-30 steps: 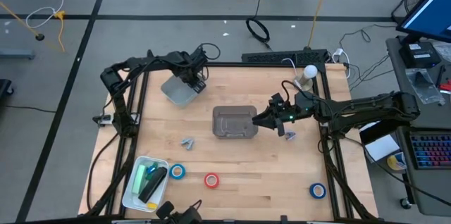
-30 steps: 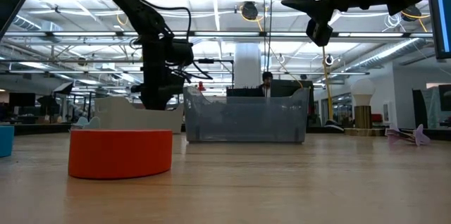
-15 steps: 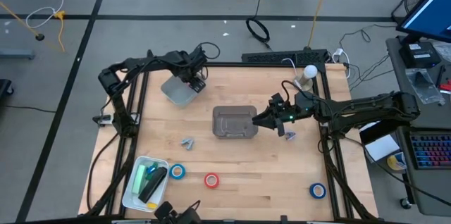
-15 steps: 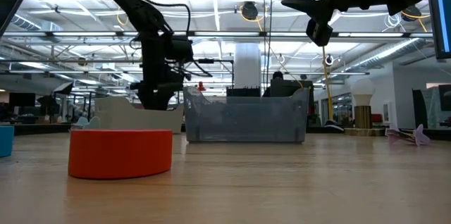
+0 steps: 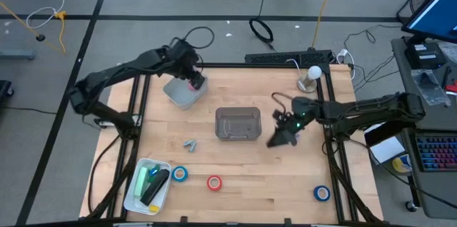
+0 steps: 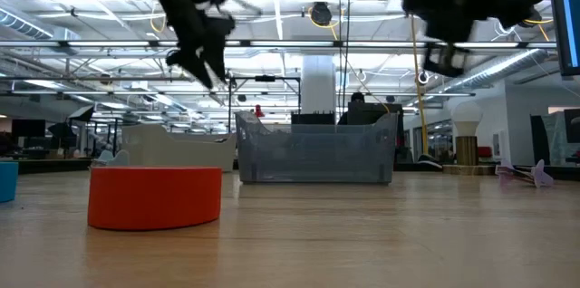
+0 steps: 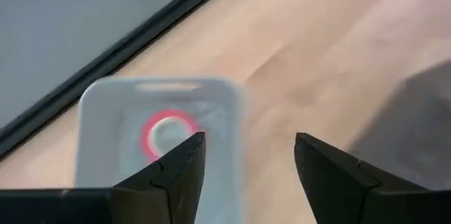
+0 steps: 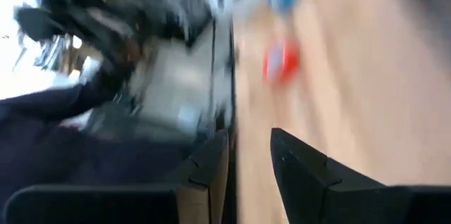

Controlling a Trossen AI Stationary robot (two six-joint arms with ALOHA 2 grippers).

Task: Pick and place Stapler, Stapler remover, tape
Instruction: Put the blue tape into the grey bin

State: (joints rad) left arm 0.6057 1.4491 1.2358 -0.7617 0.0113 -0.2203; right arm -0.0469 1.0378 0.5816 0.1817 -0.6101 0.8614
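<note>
A red tape roll [image 7: 165,133] lies on the floor of the clear bin [image 5: 180,94] at the far left. My left gripper [image 7: 246,143] hangs open and empty above that bin, high over it in the low view [image 6: 204,52]. My right gripper [image 5: 277,140] is right of the grey bin [image 5: 237,124], its fingers [image 8: 211,160] a little apart with nothing between them. On the table lie a grey stapler remover [image 5: 189,144], a purple one [image 6: 533,174], a blue tape roll [image 5: 179,173], a red one [image 5: 214,182] and another blue one [image 5: 322,193].
A white tray [image 5: 136,200] at the near left holds a green item [image 5: 145,178] and a black one [image 5: 156,186]. A white lamp [image 5: 311,76] stands at the far right corner. Bare wood lies between the grey bin and the near edge.
My left gripper has risen out of the clear bin and now hangs high above it; the red roll stays lying in the bin. My right gripper has turned and swung from the grey bin's right side toward the near edge.
</note>
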